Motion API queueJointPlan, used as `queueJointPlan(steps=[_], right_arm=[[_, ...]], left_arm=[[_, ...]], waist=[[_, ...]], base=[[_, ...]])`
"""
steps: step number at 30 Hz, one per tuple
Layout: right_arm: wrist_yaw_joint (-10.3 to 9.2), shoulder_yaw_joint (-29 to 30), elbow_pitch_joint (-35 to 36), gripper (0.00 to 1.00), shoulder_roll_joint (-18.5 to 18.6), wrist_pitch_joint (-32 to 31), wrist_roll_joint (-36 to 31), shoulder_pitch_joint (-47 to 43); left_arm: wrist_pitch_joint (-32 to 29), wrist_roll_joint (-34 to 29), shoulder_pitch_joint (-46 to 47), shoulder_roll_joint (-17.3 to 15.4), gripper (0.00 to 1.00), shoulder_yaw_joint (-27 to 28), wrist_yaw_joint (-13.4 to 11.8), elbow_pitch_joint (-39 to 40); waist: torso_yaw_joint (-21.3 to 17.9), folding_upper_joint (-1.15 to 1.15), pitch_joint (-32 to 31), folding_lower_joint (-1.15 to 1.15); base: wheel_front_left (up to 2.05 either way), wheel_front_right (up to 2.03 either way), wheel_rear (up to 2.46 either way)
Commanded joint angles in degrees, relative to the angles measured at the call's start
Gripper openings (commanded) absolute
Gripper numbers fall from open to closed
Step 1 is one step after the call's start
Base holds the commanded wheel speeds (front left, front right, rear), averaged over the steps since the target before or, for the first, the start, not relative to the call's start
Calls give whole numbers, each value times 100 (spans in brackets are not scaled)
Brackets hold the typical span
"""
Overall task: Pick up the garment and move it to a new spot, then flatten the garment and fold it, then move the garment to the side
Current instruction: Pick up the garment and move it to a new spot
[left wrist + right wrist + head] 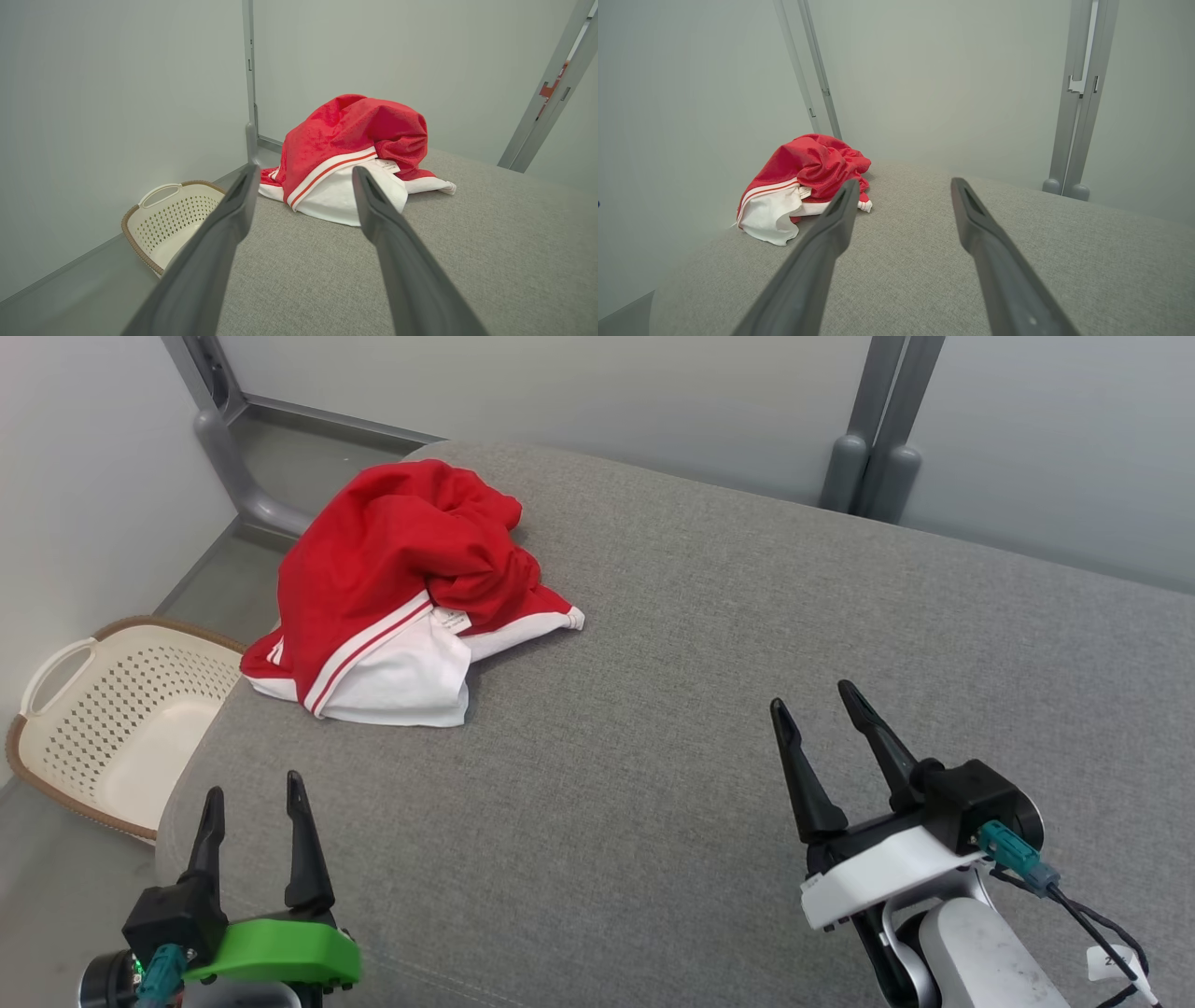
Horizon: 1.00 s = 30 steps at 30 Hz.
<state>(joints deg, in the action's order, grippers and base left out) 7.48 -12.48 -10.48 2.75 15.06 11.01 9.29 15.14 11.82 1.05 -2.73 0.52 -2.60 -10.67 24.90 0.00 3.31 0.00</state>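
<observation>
The garment [401,597] is a crumpled red and white piece with red-and-white stripes, heaped near the far left corner of the grey padded surface [709,728]. My left gripper [255,789] hovers open at the near left, well short of the heap, nothing between its fingers. Over the near right my right gripper [812,695] is open and empty too. In the left wrist view the garment [350,154] lies straight ahead past the spread left gripper [306,172]. From the right wrist the garment [798,182] sits ahead to the left of the open right gripper [903,184].
A cream perforated laundry basket [121,719] with a brown rim stands on the floor off the surface's left edge, also seen as the basket [173,219] from the left wrist. Grey walls and metal posts [873,439] close off the back. The rounded left edge drops to the floor.
</observation>
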Motion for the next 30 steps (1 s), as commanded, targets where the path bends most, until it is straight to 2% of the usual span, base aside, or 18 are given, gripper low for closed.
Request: queueJointPlan(steps=[1, 5, 8, 13, 19, 24, 30], right_arm=[[3, -18, -8, 100, 24, 18, 58, 32], [3, -48, -30, 100, 25, 18, 65, 32], [3, -74, -43, 100, 23, 18, 47, 48], [3, -102, -61, 100, 25, 19, -2, 152], [3, -157, -52, 100, 25, 18, -18, 241], [3, -218, -35, 100, 84, 18, -32, 407], [3, -242, 47, 100, 141, 18, -27, 629]], left_arm=[[1, 111, 39, -30, 100, 59, 109, -48], [-14, 189, 245, -74, 100, 154, 254, -256], [-267, 293, 545, -250, 100, 154, 412, -416], [-878, 451, 1044, -575, 100, 202, 576, -505], [-1993, 1069, 1664, -948, 100, 298, 847, -720], [-2678, 1536, 2205, -1499, 100, 214, 976, -1174], [-3541, 2120, 2753, -2121, 100, -331, 1006, -1782]], waist=[[-22, 0, 8, 0], [-115, 0, -16, 0], [-236, 0, -26, 0], [-536, 0, 42, 0], [-969, 0, 225, 0], [-1330, 0, 508, 0], [-1770, 0, 929, 0]], base=[[0, 0, 0], [0, 0, 0], [0, 0, 0], [0, 0, 0], [0, 0, 0], [0, 0, 0], [0, 0, 0]])
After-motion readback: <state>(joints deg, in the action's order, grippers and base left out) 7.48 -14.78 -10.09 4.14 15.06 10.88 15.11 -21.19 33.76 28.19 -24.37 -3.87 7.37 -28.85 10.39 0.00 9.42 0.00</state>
